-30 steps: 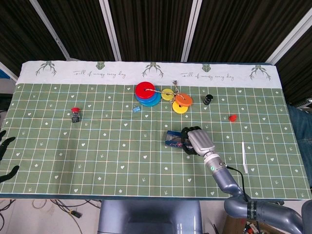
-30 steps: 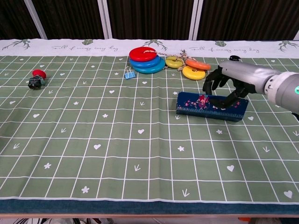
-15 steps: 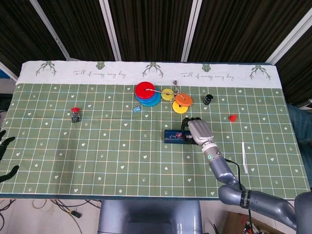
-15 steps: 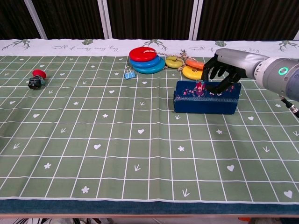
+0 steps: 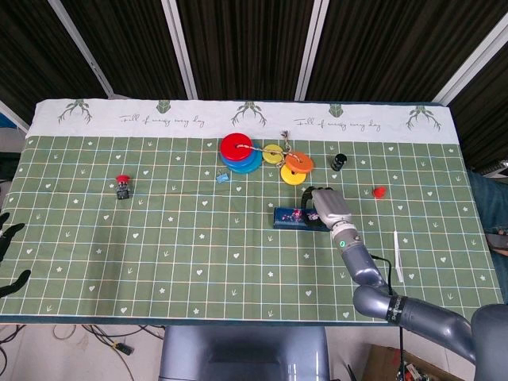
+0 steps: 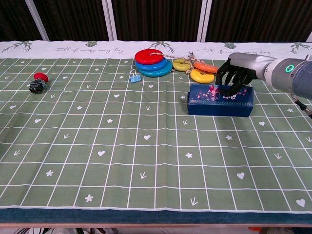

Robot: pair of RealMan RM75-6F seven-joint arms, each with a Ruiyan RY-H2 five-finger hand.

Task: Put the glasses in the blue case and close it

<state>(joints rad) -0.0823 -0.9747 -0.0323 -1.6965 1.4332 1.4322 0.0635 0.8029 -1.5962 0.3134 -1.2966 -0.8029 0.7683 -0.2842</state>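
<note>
The blue case [image 5: 292,217] [image 6: 214,101], printed with a floral pattern, lies flat on the green mat right of centre with its lid down. My right hand [image 5: 326,205] [image 6: 237,74] rests on the case's right end, with its dark fingers [image 6: 228,83] draped over the lid. No glasses show in either view. Of my left hand [image 5: 6,238] only dark, spread fingertips show at the far left edge of the head view, holding nothing.
Behind the case lie stacked red and blue rings [image 5: 240,151] [image 6: 152,62] and yellow and orange rings [image 5: 290,166] [image 6: 199,70] tied on string. A blue clip [image 5: 222,178], a small red-topped object [image 5: 122,186], a black object [image 5: 339,161], a red cap [image 5: 379,191] and a white stick [image 5: 398,255] are scattered around.
The case, its lid already down, was turned straight and shifted back. My right hand moved with it toward the back of the table and now lies on top.
</note>
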